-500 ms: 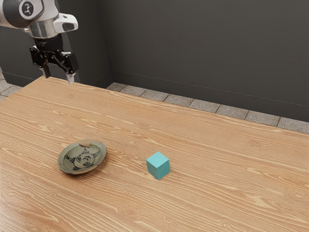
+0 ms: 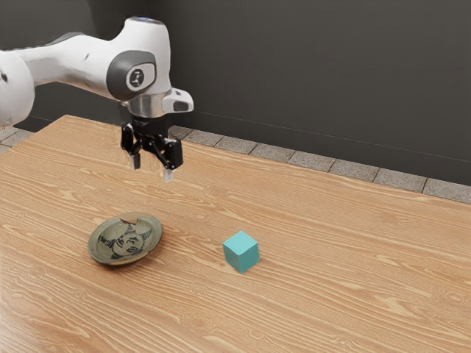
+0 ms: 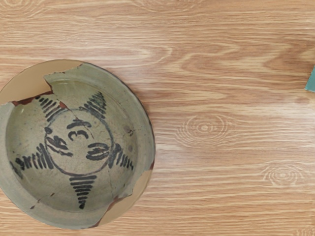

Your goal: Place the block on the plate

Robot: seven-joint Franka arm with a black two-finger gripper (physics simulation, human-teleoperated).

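Below wide-parted fingers (image 2: pixel 168 175): plate (image 2: pixel 126 241); farther off, block (image 2: pixel 241 252), whole in exterior view, corner in wrist view; wooden table (image 2: pixel 331 294); beyond, dark wall (image 2: pixel 316 73).

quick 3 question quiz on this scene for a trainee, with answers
1. Which colour is the block?
a) red
b) teal
c) yellow

2. Fill in one word: in the exterior view, the plate lies to the view's ____ of the block.

3. True or false: the gripper is open, with its fingertips above the table and nothing between them.

Key: 1. b; 2. left; 3. true
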